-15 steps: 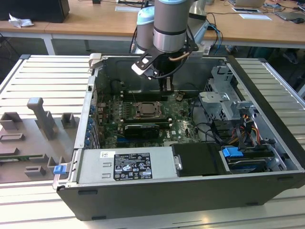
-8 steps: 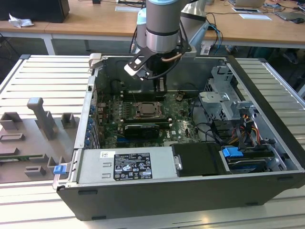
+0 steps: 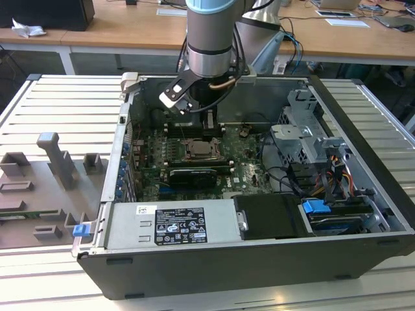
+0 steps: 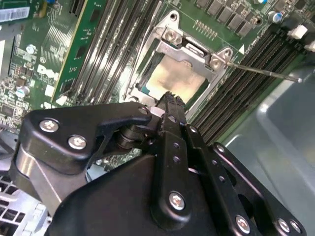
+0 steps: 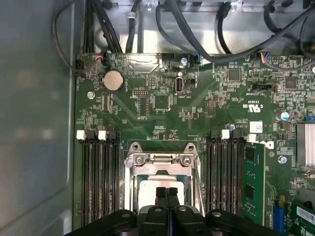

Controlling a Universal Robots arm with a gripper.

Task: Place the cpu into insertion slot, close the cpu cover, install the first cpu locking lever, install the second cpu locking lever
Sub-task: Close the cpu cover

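Claw (image 5: 166,194) fingers are pressed together with nothing between them. Their tips are just above the cpu (image 4: 172,78) or perhaps touching it; I cannot tell which.

Going across the exterior view from its left, grey holders (image 3: 55,162) sit on the slatted table (image 3: 58,103), well apart from the work. Next comes the open case (image 3: 194,259). Near the middle of its green circuit board (image 5: 147,98) is the insertion slot (image 3: 188,150), right under the arm. Toward that view's right is a drive cage (image 3: 305,136) with loose wires.

The cpu lies flat inside the slot, between two banks of memory slots (image 5: 98,177). The cpu cover (image 4: 194,51) appears folded down around the chip, whose pale top shows through the cut-out. One thin locking lever (image 4: 266,72) stands out sideways from the slot over the memory slots, which reads as not latched.

By my judgement the chip is seated, the cover is down, and the work in hand is the levers. To do it well, the closed tips should bear on the lever's rod and not on the chip's top. They should push steadily along the rod's swing and keep it clear of the memory-slot clips. The cover should be held flat so that the rod tucks under its catch without springing back.
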